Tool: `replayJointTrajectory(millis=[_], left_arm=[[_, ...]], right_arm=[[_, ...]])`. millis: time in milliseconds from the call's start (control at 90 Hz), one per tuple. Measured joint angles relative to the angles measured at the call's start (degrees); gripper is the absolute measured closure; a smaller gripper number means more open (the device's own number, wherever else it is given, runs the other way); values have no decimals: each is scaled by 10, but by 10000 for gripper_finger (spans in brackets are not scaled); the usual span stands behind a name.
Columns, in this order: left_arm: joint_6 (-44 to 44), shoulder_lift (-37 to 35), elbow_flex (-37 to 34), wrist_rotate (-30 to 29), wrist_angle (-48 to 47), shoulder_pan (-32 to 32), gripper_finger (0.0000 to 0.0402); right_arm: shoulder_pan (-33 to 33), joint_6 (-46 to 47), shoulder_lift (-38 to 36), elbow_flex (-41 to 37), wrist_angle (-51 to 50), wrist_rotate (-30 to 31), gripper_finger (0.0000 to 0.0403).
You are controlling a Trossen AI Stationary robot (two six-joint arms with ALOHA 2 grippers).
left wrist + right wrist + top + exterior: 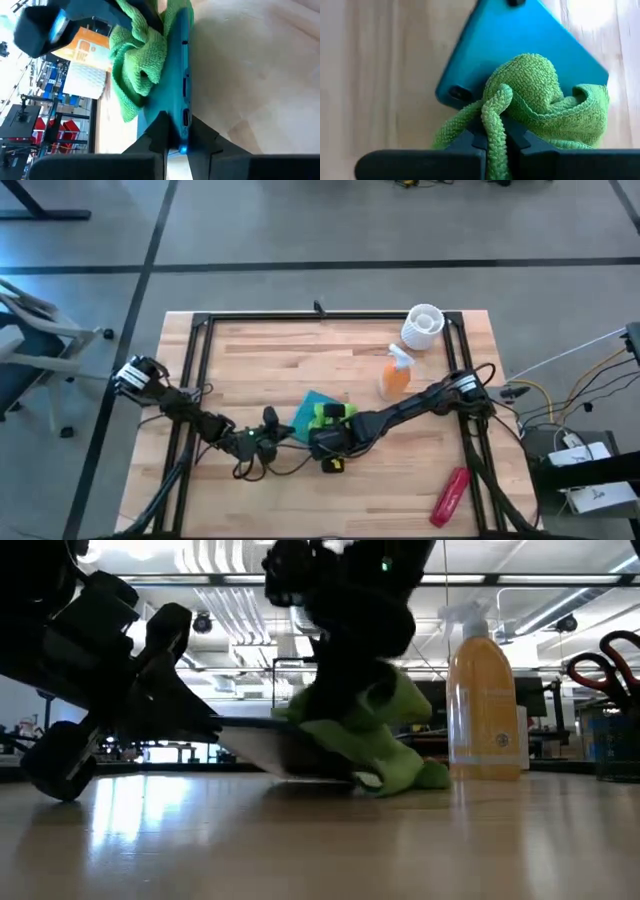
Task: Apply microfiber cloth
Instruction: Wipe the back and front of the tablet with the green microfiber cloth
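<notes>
Cloth [540, 100] sits bunched on my teal device [520, 40] mid-table, pinched by the right gripper [495, 137], while the left gripper [175, 132] clamps the device's edge from nine o'clock.

green cloth [385, 745] bunched on tilted device [275, 745], spray bottle [483, 700]

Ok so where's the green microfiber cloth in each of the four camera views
High view: the microfiber cloth is low centre, on the blue device.
Low view: the cloth is centre, bunched on the device's lower end.
Left wrist view: the cloth is upper centre-left, against the device.
Right wrist view: the cloth is centre, pinched by the right gripper.
Shared landmark: the blue device.
</notes>
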Motion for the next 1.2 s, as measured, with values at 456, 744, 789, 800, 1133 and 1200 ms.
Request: replayJointTrajectory(millis=[456,744,789,800,1133,1200], left_arm=[[-39,0,-1,-5,1,-4,367],[-82,0,-2,7,-5,-4,297],[-89,0,-2,7,-8,-4,284],[-90,0,-2,7,-8,-4,281],[-121,0,-2,2,-16,-4,206],[-121,0,-2,2,-16,-4,195]], right_arm=[[-80,-19,-1,-64,-39,116,403],[-71,-70,-30,-34,-9,94,403],[-70,-82,-31,-33,11,72,403],[-70,-83,-31,-33,18,65,403],[-62,-111,-31,-35,169,-85,403],[-60,-113,-30,-35,192,-122,403]])
